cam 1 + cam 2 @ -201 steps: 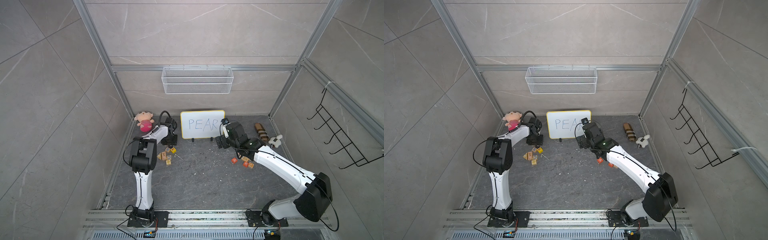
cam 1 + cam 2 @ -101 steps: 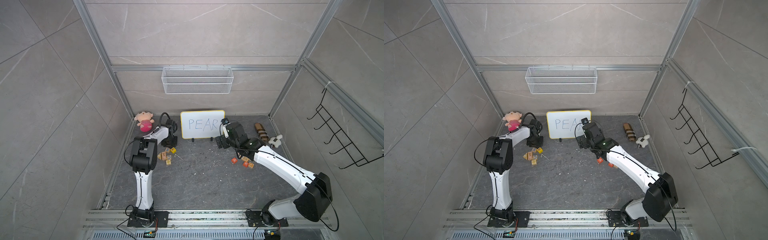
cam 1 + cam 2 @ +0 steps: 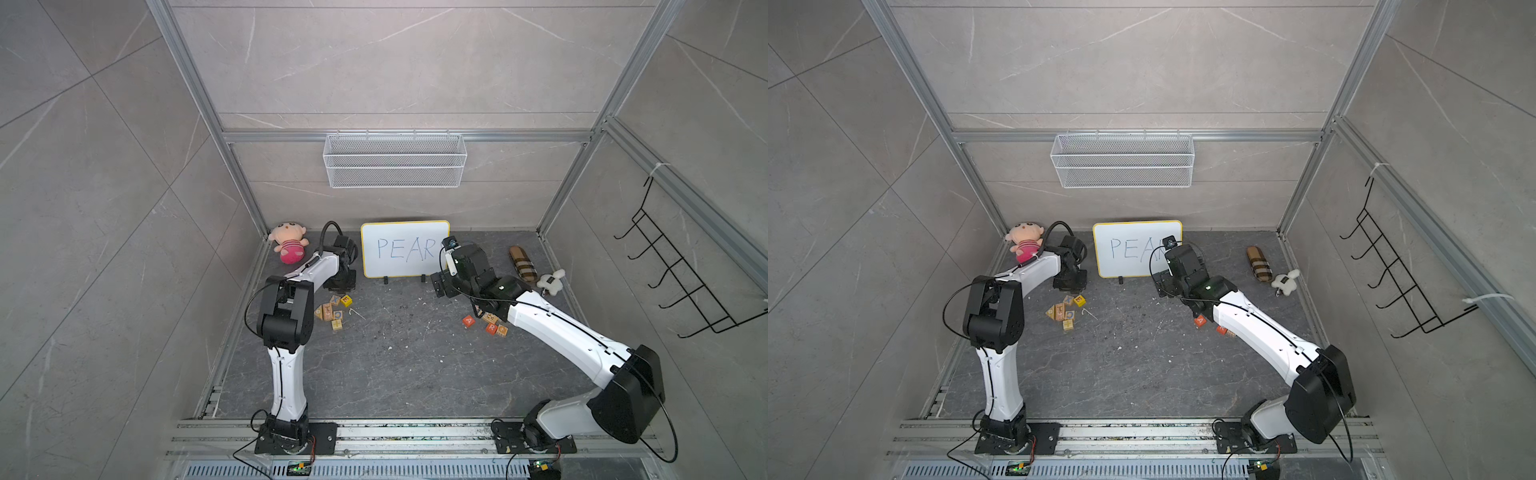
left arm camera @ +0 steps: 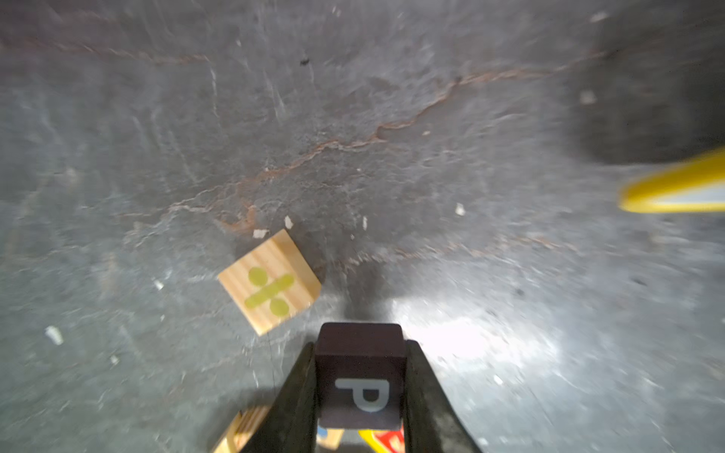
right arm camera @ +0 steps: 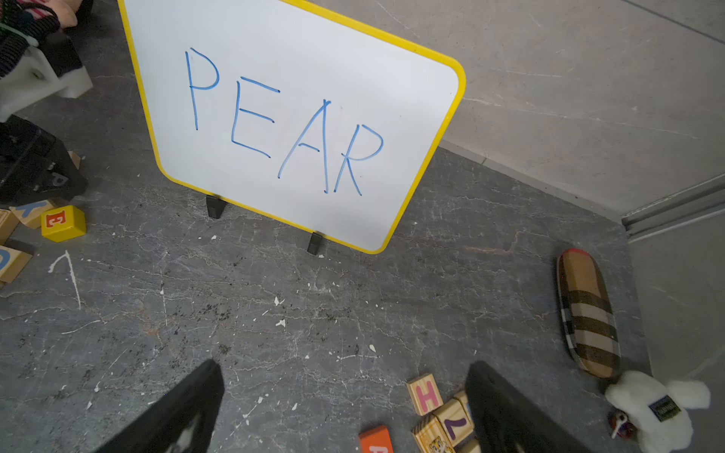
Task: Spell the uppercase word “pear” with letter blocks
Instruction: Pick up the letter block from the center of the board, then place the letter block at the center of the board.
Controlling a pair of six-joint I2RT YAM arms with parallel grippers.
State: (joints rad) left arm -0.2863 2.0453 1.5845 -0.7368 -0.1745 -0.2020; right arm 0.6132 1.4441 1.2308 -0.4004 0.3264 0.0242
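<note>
Left end effector point(image 4: 360, 349) is clamped on the black P block point(image 4: 359, 392), at 8 o'clock of the whiteboard point(image 3: 405, 249) in a top view; whether the block is off the worktop point(image 3: 395, 365) I cannot tell. Right end effector point(image 5: 345, 368) hangs with jaws apart, empty. E block point(image 5: 62, 222) lies at 6 o'clock of the left end effector; A block point(image 3: 468, 320) and R block point(image 3: 491, 328) lie at 5 o'clock of the board. Risk: the grip looks close to the tips, so P could pivot or slip, or nudge the tan division-sign block point(image 4: 270, 281) near it. Against a second earlier, arms and blocks look unmoved in both top views.
</note>
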